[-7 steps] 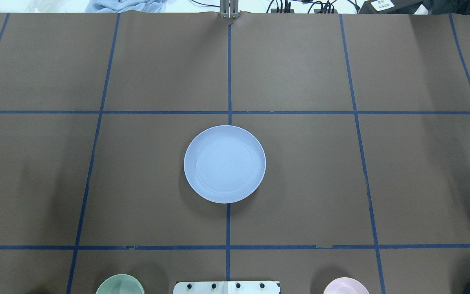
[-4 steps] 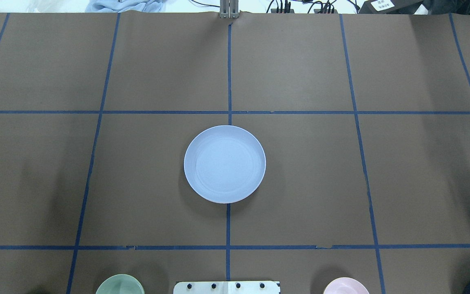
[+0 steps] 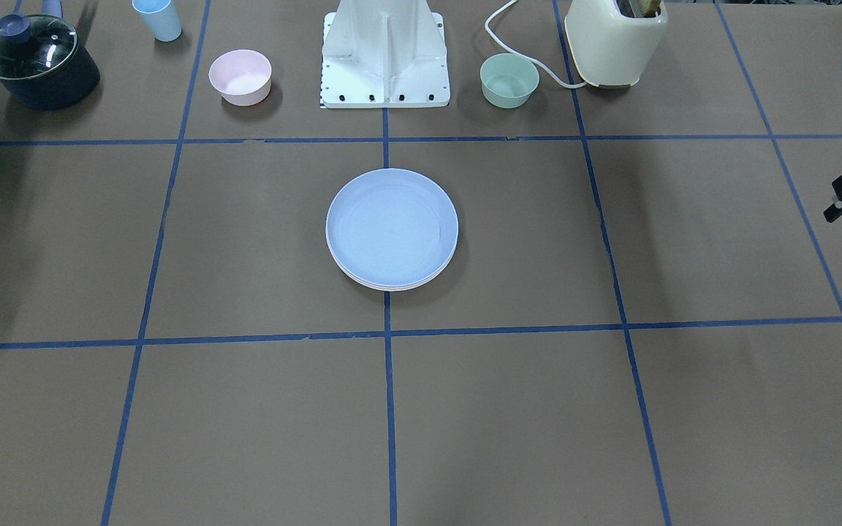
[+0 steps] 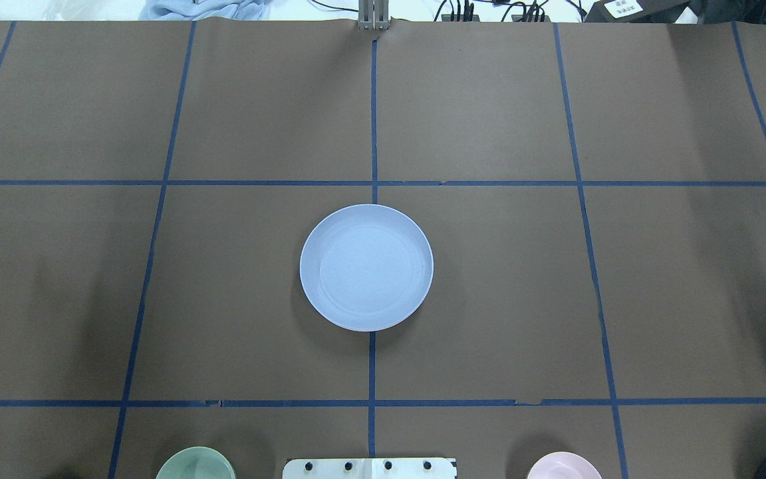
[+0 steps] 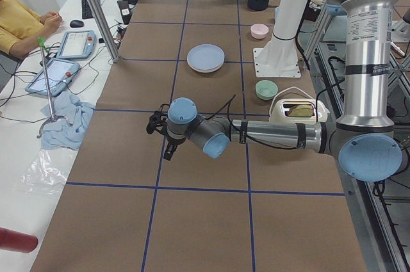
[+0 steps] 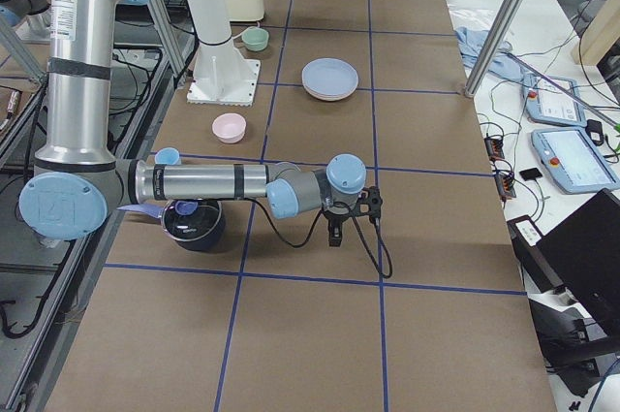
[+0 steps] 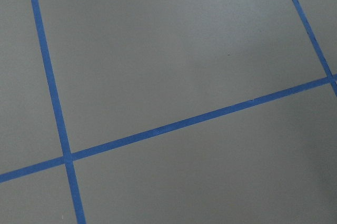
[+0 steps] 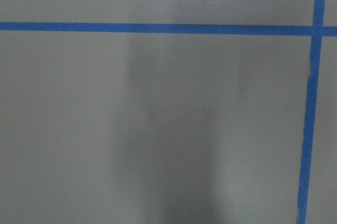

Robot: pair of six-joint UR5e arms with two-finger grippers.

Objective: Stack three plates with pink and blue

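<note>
The light blue plate [image 4: 366,266] lies at the table's centre, on top of a stack. In the front-facing view pale rim edges [image 3: 392,286] peek out under the blue plate [image 3: 392,225]; the pink and cream plates are otherwise hidden. The stack also shows in the left view [image 5: 205,57] and the right view [image 6: 329,78]. My left gripper [image 5: 165,145] hangs low over bare table far to the robot's left of the stack. My right gripper [image 6: 336,235] hangs low far to its right. Both are wide open. Both wrist views show only table and tape.
Near the robot base [image 3: 384,58] stand a small pink bowl [image 3: 240,76], a green bowl [image 3: 509,79], a cream toaster [image 3: 615,40], a dark lidded pot [image 3: 37,62] and a blue cup [image 3: 158,18]. A blue cloth [image 4: 203,9] lies beyond the far edge.
</note>
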